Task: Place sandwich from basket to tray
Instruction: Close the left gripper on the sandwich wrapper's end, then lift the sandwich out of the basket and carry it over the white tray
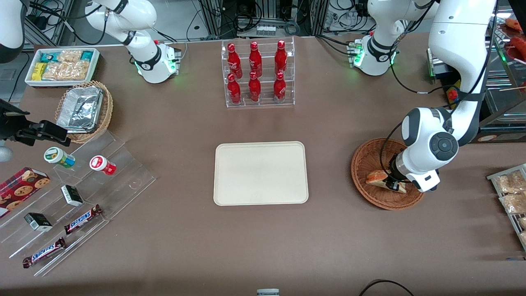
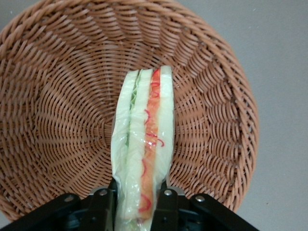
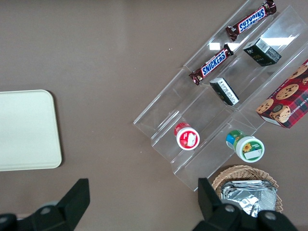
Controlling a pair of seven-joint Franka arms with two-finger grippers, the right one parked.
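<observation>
The gripper [image 2: 139, 204] is down inside the basket [image 2: 62, 120], and its two fingers [image 2: 103, 202] are pressed on the flat sides of the sandwich [image 2: 143, 154]. It is squeezing the middle part, with the bread on each side held between the fingers. I think it holds the sandwich this way because the flat bread sides give the fingers something firm to press, and the filling stays tucked in the middle.

The sandwich stands on its thin edge, not lying flat. Its long side runs straight away from the gripper, and its narrow tip points out toward the basket's woven wall. You can see the layers on the edge facing the wrist camera: green near one bread slice, orange-red near the other. It has a clear wrap around it.

In the front view, the gripper [image 1: 394, 183] and the sandwich [image 1: 380, 177] sit low in the basket [image 1: 365, 164], on the part nearer the front camera. The sandwich looks not lifted out yet.

The basket sits on the brown desk [image 1: 263, 238]. The tray [image 1: 260, 172] lies flat on the desk, well apart from the gripper, toward the parked arm's end. Nothing lies on it, so it looks ready for the sandwich.
</observation>
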